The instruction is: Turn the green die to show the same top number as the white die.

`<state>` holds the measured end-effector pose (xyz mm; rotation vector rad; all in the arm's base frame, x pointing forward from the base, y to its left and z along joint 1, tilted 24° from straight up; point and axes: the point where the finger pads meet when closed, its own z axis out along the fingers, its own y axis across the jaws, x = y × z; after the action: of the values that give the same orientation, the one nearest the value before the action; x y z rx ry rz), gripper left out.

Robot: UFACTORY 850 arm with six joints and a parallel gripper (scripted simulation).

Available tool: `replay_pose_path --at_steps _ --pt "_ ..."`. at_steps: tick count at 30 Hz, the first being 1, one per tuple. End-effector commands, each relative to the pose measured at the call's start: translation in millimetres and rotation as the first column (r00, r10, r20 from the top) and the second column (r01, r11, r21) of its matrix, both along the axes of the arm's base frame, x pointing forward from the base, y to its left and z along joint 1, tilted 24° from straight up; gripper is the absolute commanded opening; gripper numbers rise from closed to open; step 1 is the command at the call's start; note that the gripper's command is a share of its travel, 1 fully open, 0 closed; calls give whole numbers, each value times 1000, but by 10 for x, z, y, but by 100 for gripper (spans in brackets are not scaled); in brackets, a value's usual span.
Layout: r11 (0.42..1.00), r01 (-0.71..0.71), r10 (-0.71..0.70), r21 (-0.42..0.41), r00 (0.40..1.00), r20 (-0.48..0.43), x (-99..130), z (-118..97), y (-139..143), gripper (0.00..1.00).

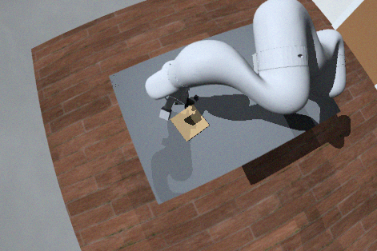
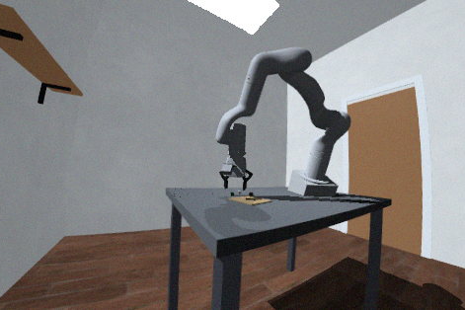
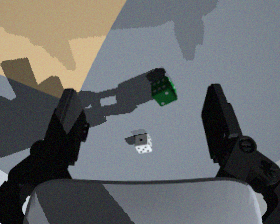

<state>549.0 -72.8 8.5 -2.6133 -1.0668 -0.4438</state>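
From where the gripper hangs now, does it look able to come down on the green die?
Probably yes. The gripper is open and empty, and in the wrist view the green die lies on the bare table between the fingers, nearer the far side. Only the small white die lies close, apart from it.
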Motion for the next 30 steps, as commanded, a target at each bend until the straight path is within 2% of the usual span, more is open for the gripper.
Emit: replay_pose_path --at_steps 1,3,7,11,30 --pt "1000 2 -2 0 1000 8 -353 -23 89 100" --pt "1000 2 -2 0 1000 8 -353 -23 89 100" --pt "1000 2 -2 0 1000 8 -614 -47 157 100" --pt "1000 2 -2 0 1000 8 -744 -59 191 100" --pt "1000 2 -2 0 1000 8 -759 -60 195 100"
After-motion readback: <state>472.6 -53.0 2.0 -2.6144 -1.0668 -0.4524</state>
